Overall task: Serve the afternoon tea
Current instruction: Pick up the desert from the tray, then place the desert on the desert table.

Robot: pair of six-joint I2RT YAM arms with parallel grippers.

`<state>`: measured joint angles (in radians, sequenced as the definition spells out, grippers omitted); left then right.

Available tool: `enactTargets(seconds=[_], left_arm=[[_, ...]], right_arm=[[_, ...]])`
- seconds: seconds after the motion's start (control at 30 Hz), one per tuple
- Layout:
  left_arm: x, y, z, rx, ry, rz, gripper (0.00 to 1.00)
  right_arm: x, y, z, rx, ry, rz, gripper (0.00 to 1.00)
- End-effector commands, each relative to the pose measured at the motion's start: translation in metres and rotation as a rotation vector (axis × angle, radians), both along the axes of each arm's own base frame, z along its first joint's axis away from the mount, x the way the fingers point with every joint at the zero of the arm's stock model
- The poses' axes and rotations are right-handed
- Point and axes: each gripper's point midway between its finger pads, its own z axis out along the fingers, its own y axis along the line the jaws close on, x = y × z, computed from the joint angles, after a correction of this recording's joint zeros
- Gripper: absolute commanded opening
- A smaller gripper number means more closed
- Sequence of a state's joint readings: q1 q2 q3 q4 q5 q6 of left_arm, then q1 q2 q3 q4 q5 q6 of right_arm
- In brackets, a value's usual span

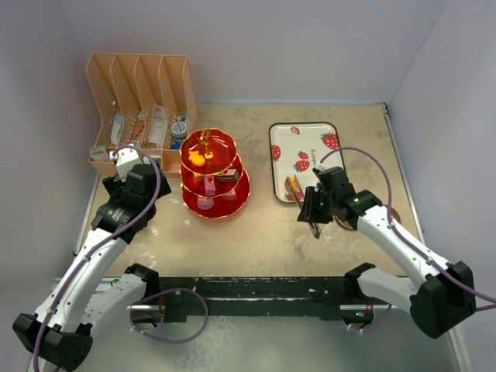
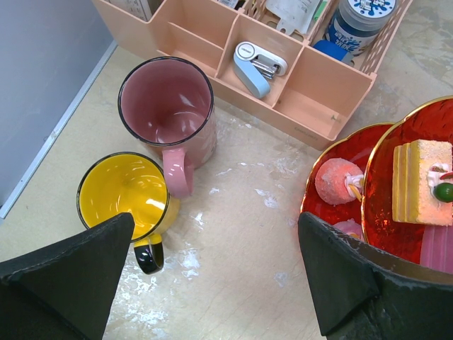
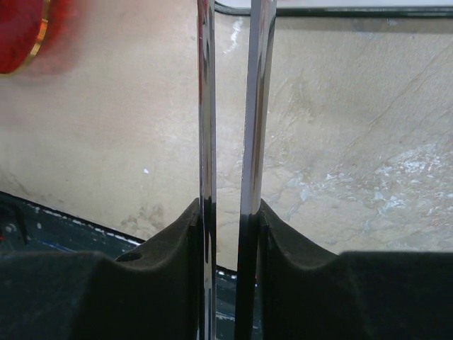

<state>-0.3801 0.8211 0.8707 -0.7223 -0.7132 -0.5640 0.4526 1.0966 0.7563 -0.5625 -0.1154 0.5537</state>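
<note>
Just beside the left end effector (image 2: 216, 221) sits the yellow mug (image 2: 122, 196).

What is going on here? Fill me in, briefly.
The right claw is clamped on a pair of shiny metal tongs, held over the beige tabletop near the white strawberry-print tray. The left claw hangs open between the red translucent three-tier stand, which carries small toy cakes, and two cups beside the peach plastic organiser: a pink dark-rimmed mug and a yellow dark-rimmed mug. Neither mug is held.
</note>
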Motion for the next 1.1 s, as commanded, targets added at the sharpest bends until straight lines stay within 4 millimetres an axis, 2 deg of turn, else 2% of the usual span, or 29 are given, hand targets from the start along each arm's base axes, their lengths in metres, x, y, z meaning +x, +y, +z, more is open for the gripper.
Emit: enactTargets(seconds=[0.0,0.23,0.27,0.43,0.67,0.8,1.07], left_arm=[[0.004,-0.002,0.004,-0.008,-0.026,-0.001,0.96],[0.005,-0.002,0.003,-0.006,-0.020,-0.002,0.96],[0.005,-0.002,0.003,-0.006,-0.018,-0.002,0.96],[0.005,-0.002,0.003,-0.006,-0.019,-0.001,0.96],[0.004,-0.002,0.003,-0.005,-0.019,-0.002,0.96],[0.004,-0.002,0.003,-0.006,-0.021,-0.001,0.96],[0.004,-0.002,0.005,-0.009,-0.029,-0.001,0.96]], right_arm=[[0.018,0.009,0.057,0.088,-0.165,-0.020,0.24],[0.010,0.031,0.100,0.248,-0.220,0.039,0.23],[0.012,0.036,0.116,0.285,-0.251,0.052,0.23],[0.007,0.053,0.167,0.413,-0.320,0.117,0.23],[-0.004,0.080,0.222,0.524,-0.395,0.219,0.23],[-0.009,0.096,0.232,0.538,-0.396,0.253,0.23],[-0.011,0.110,0.241,0.559,-0.400,0.280,0.22]])
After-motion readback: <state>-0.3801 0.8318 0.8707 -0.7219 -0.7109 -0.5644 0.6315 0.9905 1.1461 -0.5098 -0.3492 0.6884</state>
